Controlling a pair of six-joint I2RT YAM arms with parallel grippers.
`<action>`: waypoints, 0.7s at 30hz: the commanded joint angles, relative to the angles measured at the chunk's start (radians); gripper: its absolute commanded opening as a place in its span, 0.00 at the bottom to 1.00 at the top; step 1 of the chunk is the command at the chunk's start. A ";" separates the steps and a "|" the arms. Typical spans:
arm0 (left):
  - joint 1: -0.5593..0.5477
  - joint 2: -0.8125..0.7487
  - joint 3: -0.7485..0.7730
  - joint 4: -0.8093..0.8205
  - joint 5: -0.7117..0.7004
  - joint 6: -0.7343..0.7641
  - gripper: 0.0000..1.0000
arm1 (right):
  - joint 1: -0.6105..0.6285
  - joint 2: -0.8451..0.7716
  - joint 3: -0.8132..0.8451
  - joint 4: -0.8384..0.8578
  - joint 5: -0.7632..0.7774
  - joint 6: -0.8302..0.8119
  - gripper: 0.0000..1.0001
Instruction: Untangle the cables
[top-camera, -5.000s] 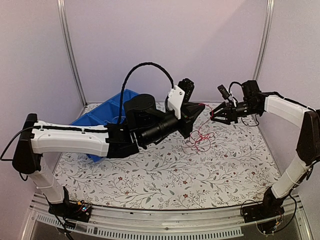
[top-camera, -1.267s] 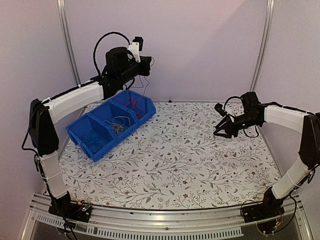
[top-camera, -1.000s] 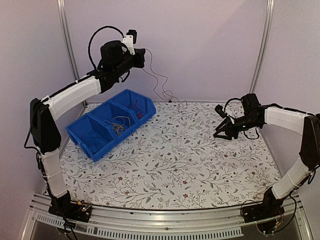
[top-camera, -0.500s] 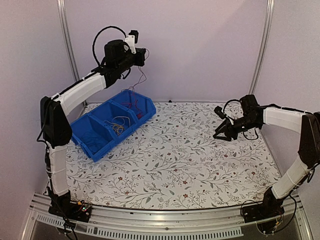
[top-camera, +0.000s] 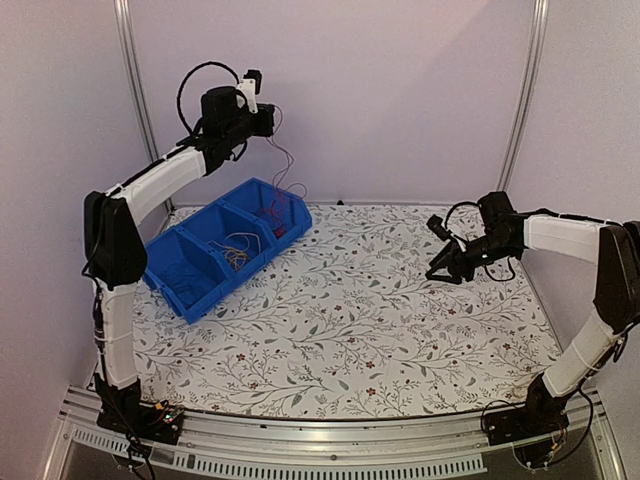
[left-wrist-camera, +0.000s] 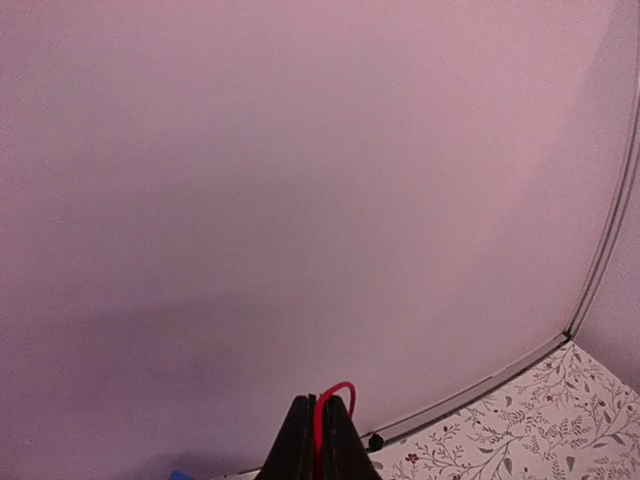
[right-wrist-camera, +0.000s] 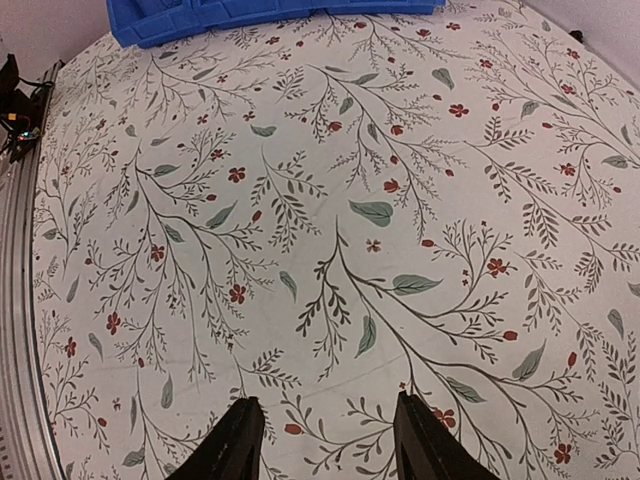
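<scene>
Well, my left gripper (top-camera: 268, 118) is up high near the back wall (top-camera: 400, 90), above the far end of the blue bin (top-camera: 250, 270). Its jaws are pressed together on the red cable (top-camera: 281, 160). In the left wrist view the two fingers (left-wrist-camera: 303, 440) sit tight against each other. A small loop of the red cable (left-wrist-camera: 340, 388) pokes out past the tips of the left gripper (left-wrist-camera: 320, 410). From that pinch the thin red strand hangs down in a loose wavy line. Its lower end is a small tangle inside the bin's rightmost compartment, the one farthest from my bases. I cannot tell whether the strand is taut or slack along its whole run.

The bin lies at an angle on the left side of the flowered table (top-camera: 350, 330). Its middle compartment holds the orange-yellow cable (top-camera: 236, 253), a little loopy bundle. The nearest compartment has something thin and dark in it that I cannot make out.

My right gripper (top-camera: 440, 270) is low over the right side of the table, well apart from the bin, and points down toward the cloth. Its jaws are spread partway with nothing between them. In the right wrist view I see only the leaf pattern between the fingers (right-wrist-camera: 232, 445) of the right gripper (right-wrist-camera: 325, 438), and the blue bin (right-wrist-camera: 260, 15) along the top edge.
</scene>
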 joint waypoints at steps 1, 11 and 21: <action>0.025 0.008 -0.082 0.034 0.022 -0.023 0.00 | -0.002 0.014 0.001 0.001 0.010 -0.008 0.48; 0.085 0.071 -0.149 0.036 0.023 -0.064 0.00 | -0.001 0.033 0.011 -0.011 0.008 -0.017 0.48; 0.118 0.118 -0.315 0.058 0.070 -0.140 0.00 | -0.001 0.012 0.016 -0.008 0.012 -0.013 0.49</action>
